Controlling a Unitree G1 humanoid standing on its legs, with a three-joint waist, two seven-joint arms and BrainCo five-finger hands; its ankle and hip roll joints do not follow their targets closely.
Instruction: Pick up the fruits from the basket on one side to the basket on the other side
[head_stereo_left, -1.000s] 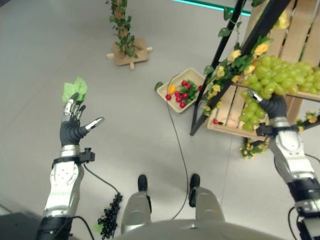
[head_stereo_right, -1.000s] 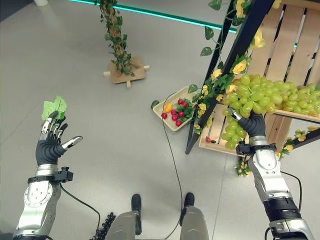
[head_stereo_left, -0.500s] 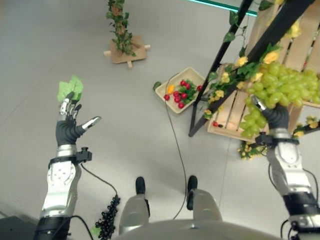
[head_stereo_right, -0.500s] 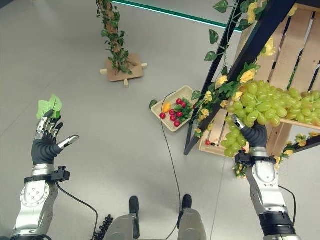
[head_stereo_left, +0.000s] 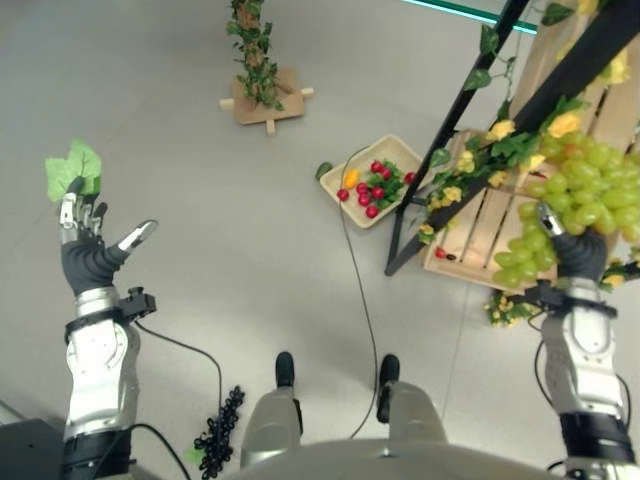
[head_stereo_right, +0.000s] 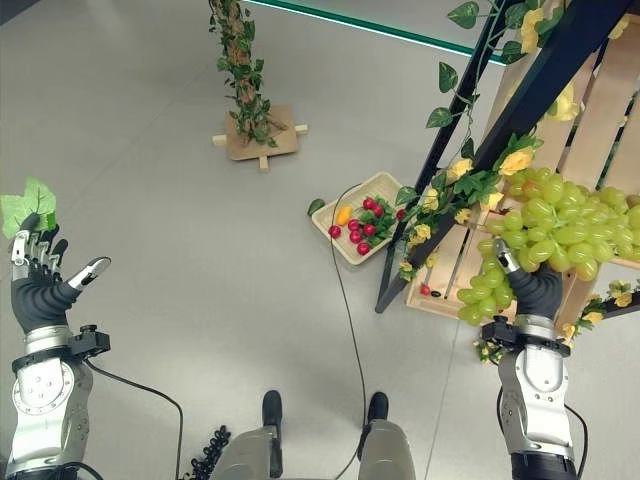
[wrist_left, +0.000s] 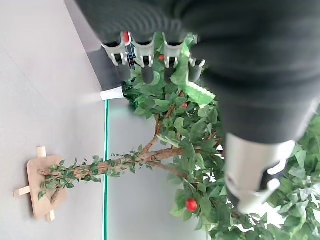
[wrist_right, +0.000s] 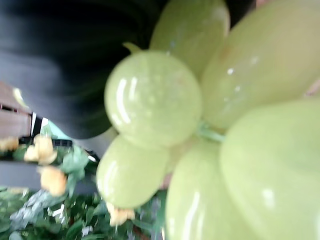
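The left hand (head_stereo_left: 85, 262) is raised at the left of the scene on a roughly level forearm, palm turned inward, with the fingers straight and the thumb spread out to the side. A green leaf (head_stereo_left: 72, 170) is seen just past the fingertips; whether it is touched cannot be told.

The right hand (head_stereo_right: 538, 292) is lifted at the right, its forearm nearly level, and is pushed up into a large bunch of green grapes (head_stereo_right: 560, 225) that hangs over the edge of a wooden crate shelf (head_stereo_left: 500, 215). The fingers are buried among the grapes, so it cannot be told whether they are closed on the fruit. In the right wrist view the grapes (wrist_right: 200, 125) are pressed right against the camera.

Farther off on the floor, in the middle, a shallow basket (head_stereo_left: 398, 156) is seen holding small red fruits (head_stereo_left: 372, 193) and one orange piece (head_stereo_left: 350, 178), beside a black slanted frame (head_stereo_left: 450, 160) wound with leaves and yellow flowers (head_stereo_left: 500, 130). A small vine-wrapped tree on a wooden base (head_stereo_left: 262, 100) stands at the far side.
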